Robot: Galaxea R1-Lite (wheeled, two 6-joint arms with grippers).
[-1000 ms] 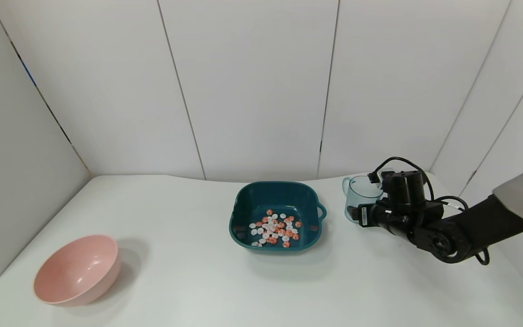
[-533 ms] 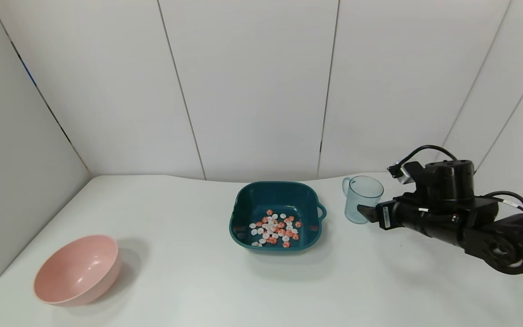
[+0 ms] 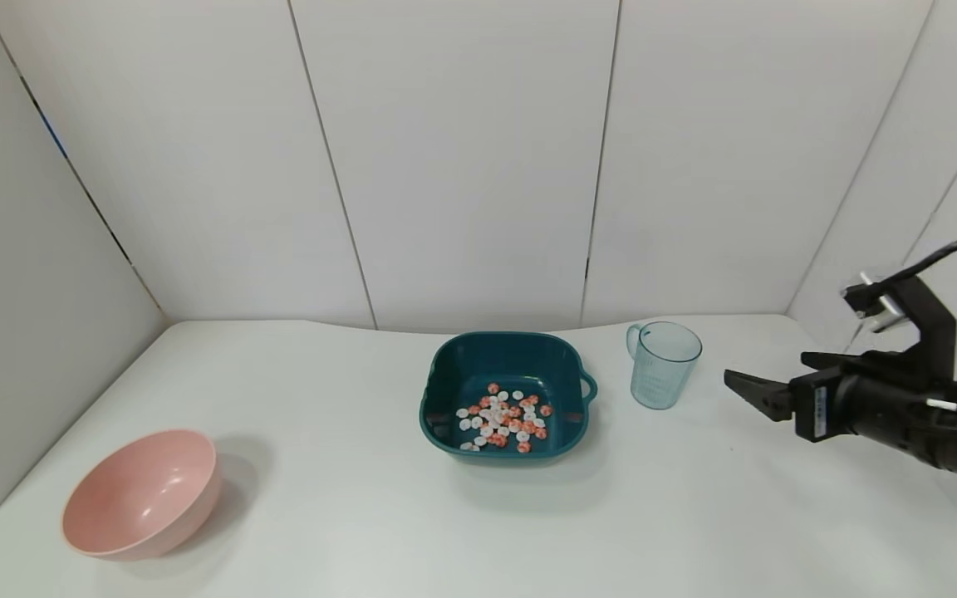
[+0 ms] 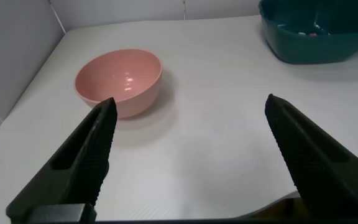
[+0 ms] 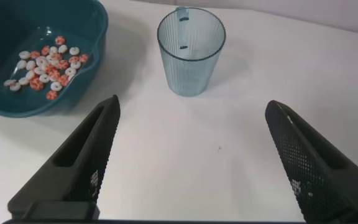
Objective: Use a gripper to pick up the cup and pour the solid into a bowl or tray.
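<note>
The cup [image 3: 664, 365] is standing upright on the table [image 3: 345, 515], just beside the tray [image 3: 505, 394] on its handle-loop side, apart from it and not touching. It is a translucent light-blue vessel, ribbed and tapering toward the base, its side handle pointing away from the right gripper [image 3: 757, 392]; the right wrist view shows its inside empty. The solid [image 3: 503, 420] — small orange-red and white discs — is lying in the tray, which suggests that the pour is done and the cup is set down clear of the tray.

The right gripper is hanging off to the right of the cup, well apart from it, fingers spread wide and holding nothing — a pose consistent with a finished release. The left gripper [image 4: 191, 162] is hovering over the near left of the table, its fingers likewise parted and empty, facing the pink bowl [image 3: 143, 493], probably parked and taking no part.
</note>
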